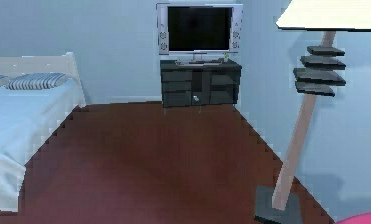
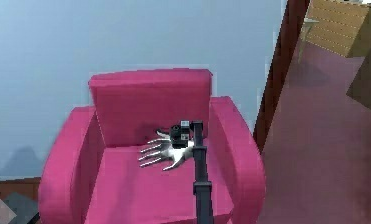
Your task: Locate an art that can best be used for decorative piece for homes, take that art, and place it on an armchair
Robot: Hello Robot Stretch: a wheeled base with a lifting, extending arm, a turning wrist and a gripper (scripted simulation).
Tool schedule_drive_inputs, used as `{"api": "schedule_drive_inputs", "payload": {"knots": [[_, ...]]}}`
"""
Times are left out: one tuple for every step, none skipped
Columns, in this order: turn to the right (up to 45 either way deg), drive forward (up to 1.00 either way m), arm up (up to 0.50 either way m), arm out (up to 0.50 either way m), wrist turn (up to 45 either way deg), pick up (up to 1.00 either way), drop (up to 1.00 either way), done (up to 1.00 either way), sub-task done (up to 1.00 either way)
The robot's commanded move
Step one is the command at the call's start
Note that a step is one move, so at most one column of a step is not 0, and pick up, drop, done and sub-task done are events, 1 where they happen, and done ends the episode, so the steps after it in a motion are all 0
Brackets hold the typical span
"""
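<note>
Pink upholstery backs the work in the arm side view: an armchair [image 2: 113, 100] with a plump back, rounded armrests and a smooth, soft-looking seat, set against a pale blue wall. The jaws stand over that seat at the far end of the dark square arm [image 2: 202, 185]. We cannot tell whether they are clenched or released, nor whether they grasp anything, because the art [image 2: 158, 156] sits right at them with the cushion behind it. It is a pale, silvery piece shaped like a splayed hand, and it looks hard and glossy against the fabric. It lies toward that view's left of the jaws and a little lower. Its long axis runs across the seat, with the prongs toward the left armrest and the base nearest the jaws. We judge the coming move turns on whether the piece already rests on the cushion, which we cannot make out. Farther out stand a dark wooden door frame [image 2: 278, 70] and a tan box [image 2: 343, 25]. Ahead, across red-brown floor [image 1: 143, 160], we see a bed [image 1: 23, 115], a television [image 1: 198, 30] on a dark stand [image 1: 200, 85], and a floor lamp [image 1: 293, 150].
</note>
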Motion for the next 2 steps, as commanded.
{"api": "schedule_drive_inputs", "payload": {"knots": [[0.0,0.0,0.1,0.0,0.0,0.0,0.0,0.0,0.0],[0.0,0.0,0.0,-0.08,0.0,0.0,0.0,0.0,0.0]]}}
